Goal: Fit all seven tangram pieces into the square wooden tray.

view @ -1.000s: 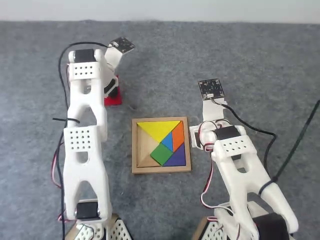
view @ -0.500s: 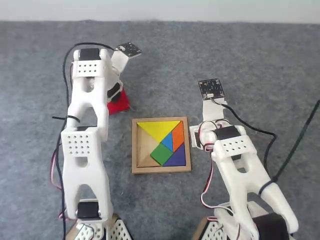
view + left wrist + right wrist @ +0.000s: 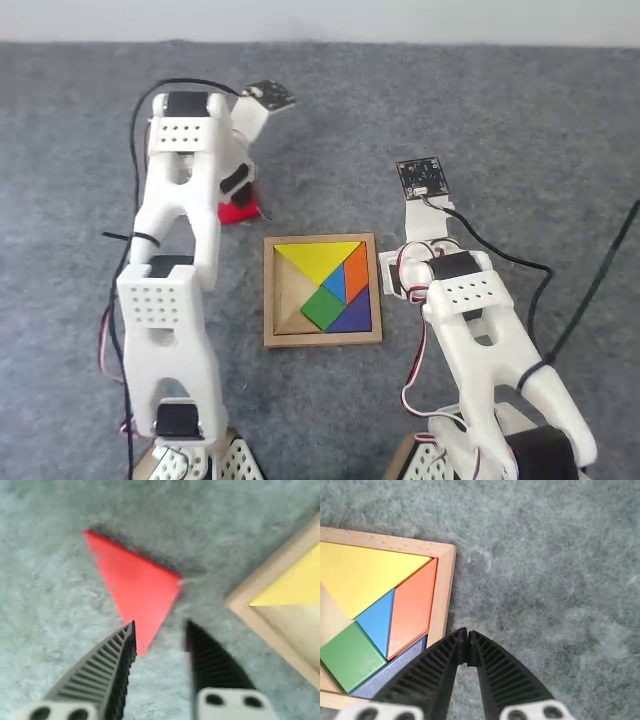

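Wooden tray (image 3: pixel 322 340) lies between the arms on the carpet (image 3: pixel 520 120), five coloured pieces (image 3: pixel 320 262) inside (bare wood along one side). Left gripper (image 3: pixel 159 635) hovers low, fingers spread. Right gripper (image 3: pixel 467 647) is pinched empty beside the tray's rim. Red triangle (image 3: pixel 135 587) lies flat under the left gripper, near the tray's corner.

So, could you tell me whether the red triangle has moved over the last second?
Yes. The red triangle has shifted slightly toward the wooden tray, narrowing the gap between them.
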Robot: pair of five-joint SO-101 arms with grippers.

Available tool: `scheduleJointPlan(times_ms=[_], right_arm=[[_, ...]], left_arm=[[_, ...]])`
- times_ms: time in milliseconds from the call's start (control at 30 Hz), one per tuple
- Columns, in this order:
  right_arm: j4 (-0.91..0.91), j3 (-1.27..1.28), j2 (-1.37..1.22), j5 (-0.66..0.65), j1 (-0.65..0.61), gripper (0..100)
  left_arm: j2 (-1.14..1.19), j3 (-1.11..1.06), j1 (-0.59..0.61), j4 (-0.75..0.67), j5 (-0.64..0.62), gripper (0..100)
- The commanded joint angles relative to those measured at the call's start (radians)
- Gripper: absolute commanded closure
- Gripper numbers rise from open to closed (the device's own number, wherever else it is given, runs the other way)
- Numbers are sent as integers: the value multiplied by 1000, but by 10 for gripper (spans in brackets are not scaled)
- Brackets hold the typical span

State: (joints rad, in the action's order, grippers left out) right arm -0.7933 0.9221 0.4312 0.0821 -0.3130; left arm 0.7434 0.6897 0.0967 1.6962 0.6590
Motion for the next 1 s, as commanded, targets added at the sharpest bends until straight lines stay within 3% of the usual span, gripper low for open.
scheduleJointPlan(times_ms=[0, 200, 267, 500, 700, 967], right_arm=[[10, -14, 50, -11, 1, 989], [10, -14, 50, -11, 1, 989], [10, -14, 50, -11, 1, 989], [10, -14, 50, -11, 1, 989], [10, -14, 50, -11, 1, 989], [10, -14, 50, -11, 1, 989]], left_arm=[[35, 7, 43, -84, -92, 727], [118, 27, 38, -106, -101, 690], [152, 58, 41, -115, -163, 648], [350, 374, 51, -37, -281, 626], [491, 610, 35, 55, -284, 632], [506, 624, 35, 57, -207, 695]])
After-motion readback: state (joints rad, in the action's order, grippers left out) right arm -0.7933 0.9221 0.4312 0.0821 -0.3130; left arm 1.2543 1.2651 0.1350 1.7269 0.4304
